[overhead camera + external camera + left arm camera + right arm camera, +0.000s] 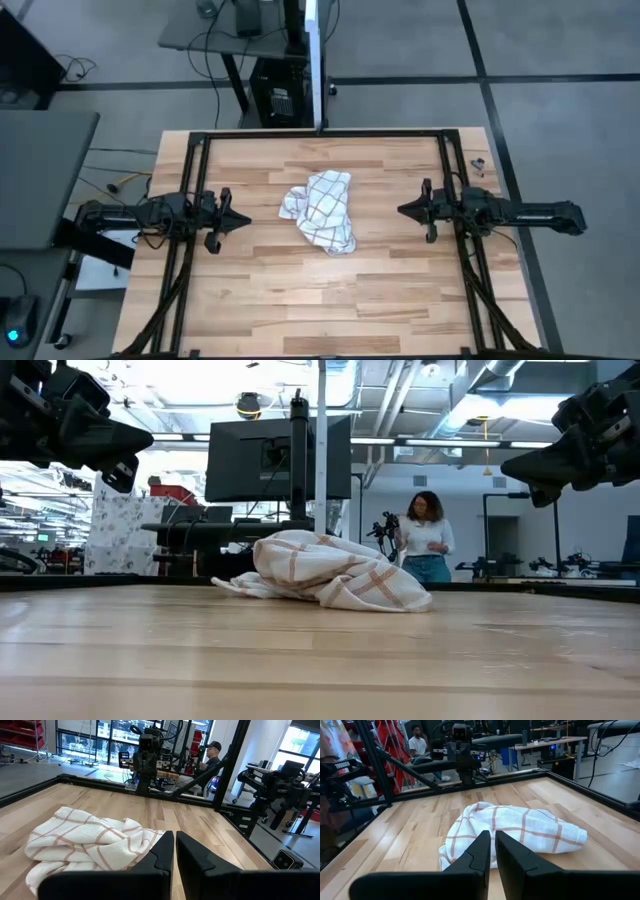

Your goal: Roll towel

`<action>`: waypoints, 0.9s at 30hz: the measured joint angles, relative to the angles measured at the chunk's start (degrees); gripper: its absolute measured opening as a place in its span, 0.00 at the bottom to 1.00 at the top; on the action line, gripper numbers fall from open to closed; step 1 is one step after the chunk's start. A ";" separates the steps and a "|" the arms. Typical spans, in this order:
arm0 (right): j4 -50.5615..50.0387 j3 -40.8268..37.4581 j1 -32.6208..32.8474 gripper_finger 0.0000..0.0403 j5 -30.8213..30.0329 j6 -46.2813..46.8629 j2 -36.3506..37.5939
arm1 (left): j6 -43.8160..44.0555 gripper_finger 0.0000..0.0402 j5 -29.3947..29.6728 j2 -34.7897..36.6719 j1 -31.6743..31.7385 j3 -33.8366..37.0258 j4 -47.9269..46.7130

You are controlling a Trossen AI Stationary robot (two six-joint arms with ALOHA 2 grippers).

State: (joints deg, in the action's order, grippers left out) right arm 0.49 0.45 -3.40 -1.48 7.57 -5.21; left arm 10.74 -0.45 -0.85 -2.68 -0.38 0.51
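Observation:
The towel (322,208), white with a grid of thin red-brown lines, lies crumpled in a heap on the middle of the wooden table; it also shows in the low view (330,572), the left wrist view (85,842) and the right wrist view (515,830). My left gripper (245,219) hovers left of the towel, shut and empty, pointing at it. My right gripper (402,210) hovers right of the towel, shut and empty, pointing at it. Both are raised above the table.
A black frame (320,135) runs along the table's far, left and right sides. Bare wood (330,300) lies between the towel and the near edge. A small dark object (479,163) sits at the far right corner. People show in the room beyond the table.

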 joint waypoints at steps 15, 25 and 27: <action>0.00 0.01 -0.01 0.05 -0.01 0.00 -0.02 | -2.64 0.01 -0.28 -0.02 0.02 -0.01 1.48; 0.21 0.00 0.00 0.05 -0.02 -0.02 -0.01 | 10.32 0.00 22.79 -9.57 0.31 -16.91 4.66; 0.25 0.00 0.00 0.05 -0.07 0.00 -0.02 | 7.30 0.00 26.77 -18.03 0.35 -24.37 -3.05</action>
State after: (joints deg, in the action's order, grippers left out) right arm 0.75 0.45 -3.40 -1.54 7.57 -5.23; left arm 18.04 26.32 -18.87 -2.33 -24.75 -2.53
